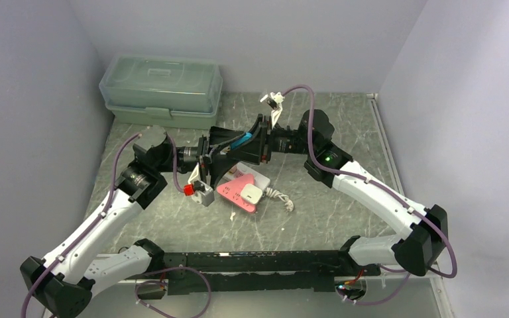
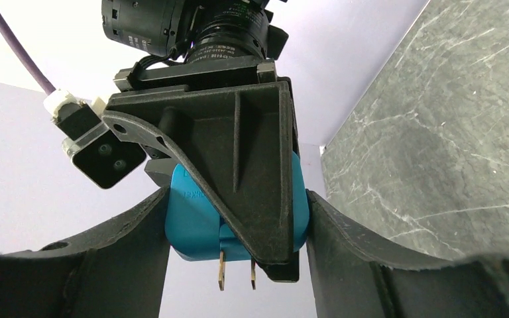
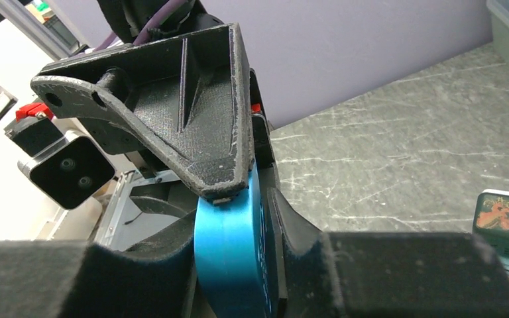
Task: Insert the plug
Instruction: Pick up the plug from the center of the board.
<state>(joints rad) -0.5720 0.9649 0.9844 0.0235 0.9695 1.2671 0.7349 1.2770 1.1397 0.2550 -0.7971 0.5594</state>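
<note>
A blue plug (image 1: 242, 140) hangs above the middle of the table, where my two grippers meet. My left gripper (image 1: 233, 148) is shut on its two narrow sides; in the left wrist view (image 2: 236, 213) the plug (image 2: 192, 222) sits between the fingers (image 2: 132, 245), its two brass prongs (image 2: 222, 270) pointing down in the picture. My right gripper (image 1: 250, 142) is closing on its flat faces, crossing the left one; in the right wrist view (image 3: 233, 246) the plug (image 3: 228, 268) shows edge-on. A pink socket block (image 1: 233, 188) lies on the table just below, with a white adapter (image 1: 252, 195) on it.
A translucent green lidded box (image 1: 162, 89) stands at the back left. A white coiled cord (image 1: 280, 197) trails right of the pink block. A small green box with an orange picture (image 3: 508, 222) shows at the right wrist view's lower right. Walls close in on three sides.
</note>
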